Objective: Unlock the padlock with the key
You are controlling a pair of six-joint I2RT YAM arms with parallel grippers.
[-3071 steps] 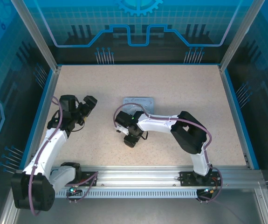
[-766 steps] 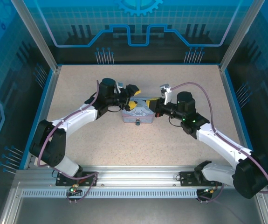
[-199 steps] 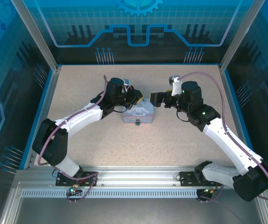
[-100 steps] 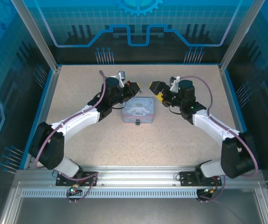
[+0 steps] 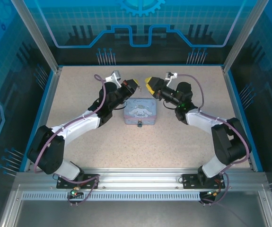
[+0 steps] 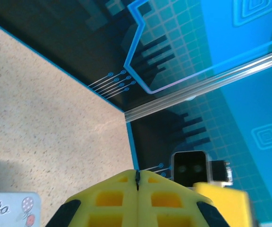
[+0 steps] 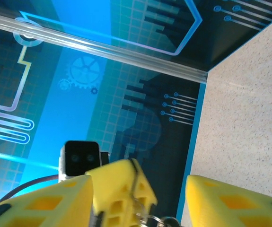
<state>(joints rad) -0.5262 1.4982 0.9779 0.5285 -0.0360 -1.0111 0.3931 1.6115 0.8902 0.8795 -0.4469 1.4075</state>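
The pale-blue tin (image 5: 139, 109) lies mid-table, and the tiny dark padlock (image 5: 138, 125) sits at its front edge. Both grippers are raised above the tin's far side, tip to tip. My left gripper (image 5: 136, 84) is shut; a thin dark sliver of the key (image 6: 137, 178) shows between its fingers (image 6: 107, 196). In the right wrist view those same yellow fingers (image 7: 119, 187) pinch the thin metal key (image 7: 135, 189), with a small ring (image 7: 160, 220) hanging below. My right gripper (image 7: 139, 184) is open, its fingers just short of the left fingertips (image 5: 148, 83).
Speckled beige tabletop (image 5: 183, 137) bounded by blue rails and glass walls (image 5: 140, 28). The right wrist camera (image 6: 189, 165) sits close in front of the left gripper. Both arm bases are bolted to the near rail (image 5: 140, 179).
Both grippers rose from beside the tin and came together above its far edge. The right jaws now face the left gripper's fingertips.
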